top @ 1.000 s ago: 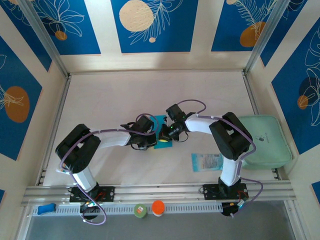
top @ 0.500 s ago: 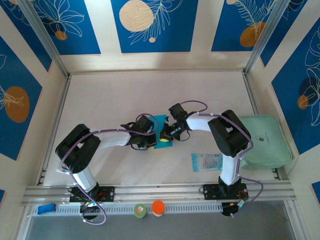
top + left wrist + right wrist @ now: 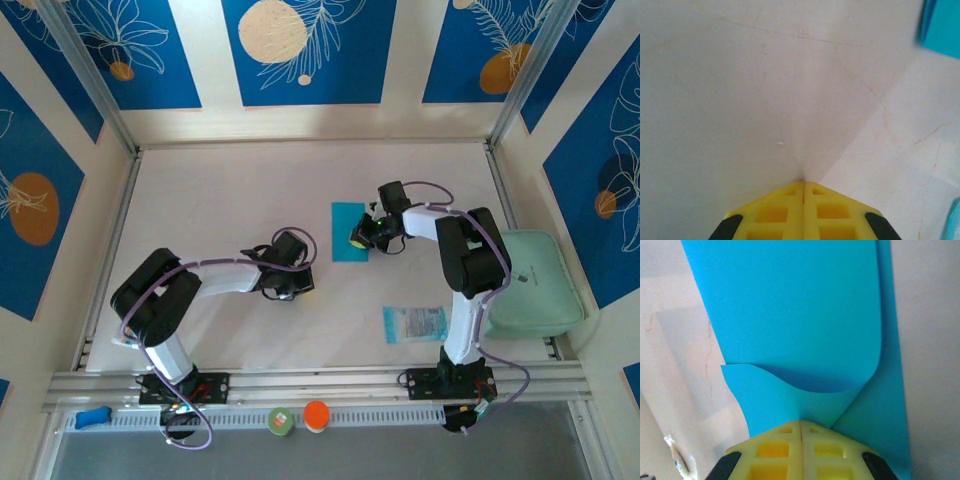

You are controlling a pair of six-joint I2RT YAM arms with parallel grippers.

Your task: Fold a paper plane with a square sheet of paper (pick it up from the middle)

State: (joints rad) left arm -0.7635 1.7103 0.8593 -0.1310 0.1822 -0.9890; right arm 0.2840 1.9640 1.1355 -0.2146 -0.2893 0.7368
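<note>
1. Square sheet of paper (image 3: pixel 347 225), cyan, lies at the centre of the overhead view on the pale counter (image 3: pixel 220 200). It is partly doubled over, and a loose flap curls up from it.
2. My right pincer (image 3: pixel 801 424) is closed on the sheet's near edge. It sits at the bottom of its wrist view, where the curl meets the lower layer.
3. My left pincer (image 3: pixel 803 184) is closed and empty over bare counter, left of the sheet and apart from it.
4. To crease well, I judge I should line up the flap's edges first, then press low and slide along the fold. The left pincer should pin the sheet against skidding.
</note>
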